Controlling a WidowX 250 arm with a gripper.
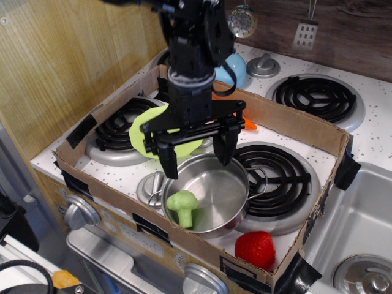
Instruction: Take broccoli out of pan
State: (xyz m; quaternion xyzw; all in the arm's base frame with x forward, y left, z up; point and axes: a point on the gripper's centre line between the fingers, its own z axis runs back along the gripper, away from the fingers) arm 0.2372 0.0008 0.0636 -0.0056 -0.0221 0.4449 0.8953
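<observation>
Showing a toy kitchen stove surface (373, 131), white and speckled, carrying black coil burners (313, 97). Standing against a light wood panel (67, 58) at left and a dark wood backsplash (355, 30) behind. Hanging from the backsplash: a metal strainer (242, 20) and a spatula (305, 33). Adjoining a grey sink basin (358, 229) at right. Sitting below the front edge: silver knobs (78, 212).

A white speckled toy stove top (373, 131) is seen. On it, a cardboard box (288, 119) is set. Inside, a pan (211, 193), a green plate (142, 131) and a red toy (255, 249) are laid.
</observation>
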